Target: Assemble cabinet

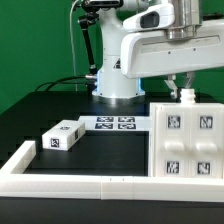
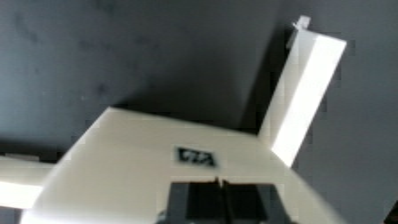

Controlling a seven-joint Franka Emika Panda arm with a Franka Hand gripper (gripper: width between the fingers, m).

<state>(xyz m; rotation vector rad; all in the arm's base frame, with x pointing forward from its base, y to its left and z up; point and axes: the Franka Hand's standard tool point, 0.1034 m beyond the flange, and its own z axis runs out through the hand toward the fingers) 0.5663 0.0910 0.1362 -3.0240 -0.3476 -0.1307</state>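
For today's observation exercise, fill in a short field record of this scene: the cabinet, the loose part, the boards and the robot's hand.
main piece: large white plastic cabinet with black-and-white square tags, at the exterior view's right
loose part: small white tagged block, lying apart from the cabinet, toward the exterior view's left
surface: black table
fixed board: thin flat white marker board, near the arm's base
edge: long low white border rail along the front
robot: hand just above the cabinet's top; shut, holding nothing
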